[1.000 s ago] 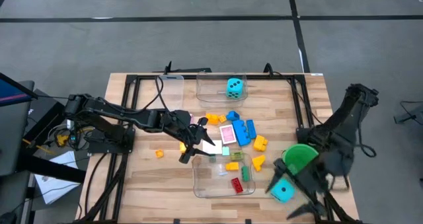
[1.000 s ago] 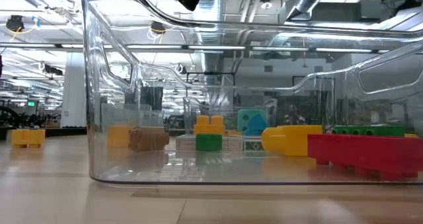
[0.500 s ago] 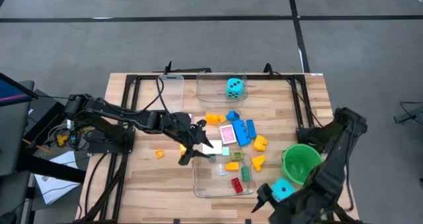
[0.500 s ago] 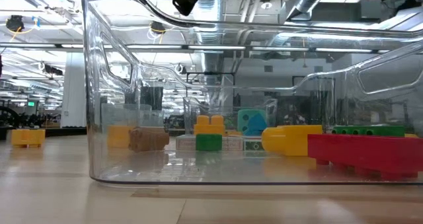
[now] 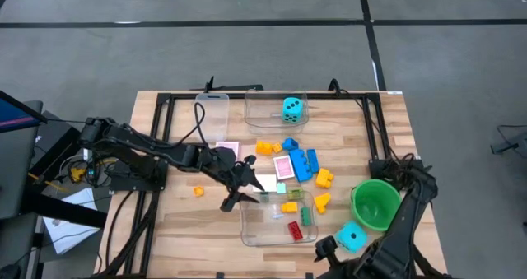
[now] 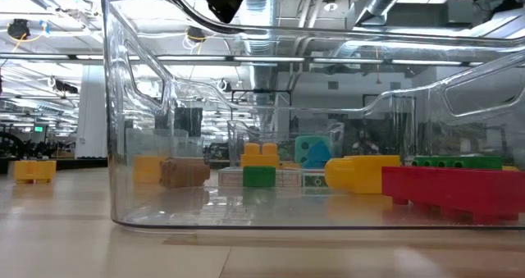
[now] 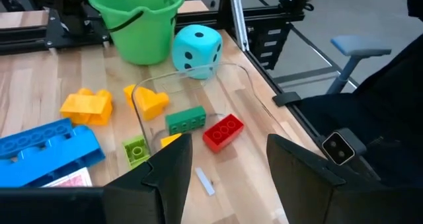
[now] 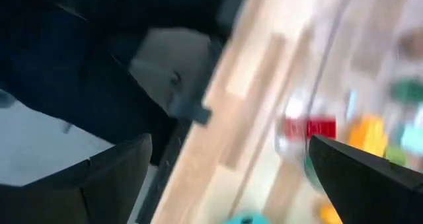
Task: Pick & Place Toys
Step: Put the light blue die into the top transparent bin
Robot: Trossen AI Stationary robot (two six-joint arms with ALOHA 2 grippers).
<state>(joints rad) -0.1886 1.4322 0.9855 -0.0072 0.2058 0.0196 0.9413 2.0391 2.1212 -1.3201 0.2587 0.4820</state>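
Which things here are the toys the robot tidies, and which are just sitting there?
Toys: red brick, green brick, blue bricks, yellow bricks, two cyan dice, pink card.
Just there: green bowl, clear tubs.

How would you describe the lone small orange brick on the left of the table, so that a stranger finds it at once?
Start from the clear tub at the table's near edge and look left, past the left gripper. There a small orange brick lies alone on bare wood. Unlike the other bricks, which are clustered or inside the tub, it has no neighbours.
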